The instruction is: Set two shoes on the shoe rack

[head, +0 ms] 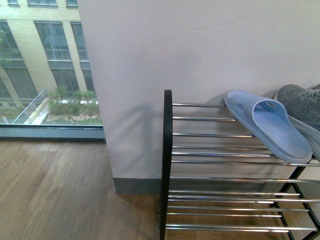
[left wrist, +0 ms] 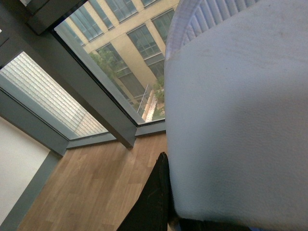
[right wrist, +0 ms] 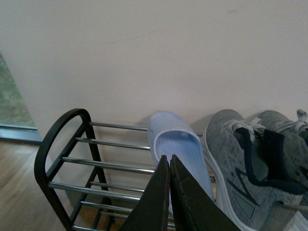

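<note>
Two grey knit lace-up sneakers (right wrist: 255, 168) sit on top tier of black-framed chrome-bar shoe rack (right wrist: 72, 159), just beside a light blue slide sandal (head: 270, 125). Right gripper (right wrist: 169, 166) fingers pressed together; left gripper's finger state can't be told.

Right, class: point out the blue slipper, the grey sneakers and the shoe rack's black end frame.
blue slipper (head: 272, 127), front view, on its footbed.
grey sneakers (right wrist: 231, 154), right wrist view, on the nearer shoe's knit upper.
shoe rack (head: 167, 150), front view, on the black end frame's upright.
</note>
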Controlling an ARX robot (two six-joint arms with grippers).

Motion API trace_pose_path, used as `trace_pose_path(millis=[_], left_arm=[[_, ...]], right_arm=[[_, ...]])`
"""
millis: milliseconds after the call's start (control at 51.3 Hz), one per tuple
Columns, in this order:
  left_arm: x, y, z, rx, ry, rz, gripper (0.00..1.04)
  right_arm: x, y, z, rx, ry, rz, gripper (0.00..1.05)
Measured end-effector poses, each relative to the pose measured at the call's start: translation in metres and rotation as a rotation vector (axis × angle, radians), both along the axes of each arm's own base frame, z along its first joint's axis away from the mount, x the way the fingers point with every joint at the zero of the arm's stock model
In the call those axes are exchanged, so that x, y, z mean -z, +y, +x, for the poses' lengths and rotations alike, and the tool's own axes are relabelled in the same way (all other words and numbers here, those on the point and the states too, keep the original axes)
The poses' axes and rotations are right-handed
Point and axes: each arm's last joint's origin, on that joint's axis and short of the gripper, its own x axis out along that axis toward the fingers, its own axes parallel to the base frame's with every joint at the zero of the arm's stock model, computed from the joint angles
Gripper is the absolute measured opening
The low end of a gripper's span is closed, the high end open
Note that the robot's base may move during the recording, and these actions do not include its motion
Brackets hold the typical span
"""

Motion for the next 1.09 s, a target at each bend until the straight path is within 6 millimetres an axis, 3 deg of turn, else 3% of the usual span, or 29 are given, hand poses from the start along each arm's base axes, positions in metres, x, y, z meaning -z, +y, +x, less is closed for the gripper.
trace_pose_path(millis=[390,1092], left_arm=[[0.0,0.0,0.0,0.0,0.0,0.0,0.02],[0.0,0.0,0.0,0.0,0.0,0.0,0.02]], right_arm=[[0.017,0.008,-0.031,-0.024,0.01,0.0,0.02],[0.005,0.008,-0.06,-0.025,-0.03,-0.001,0.02]])
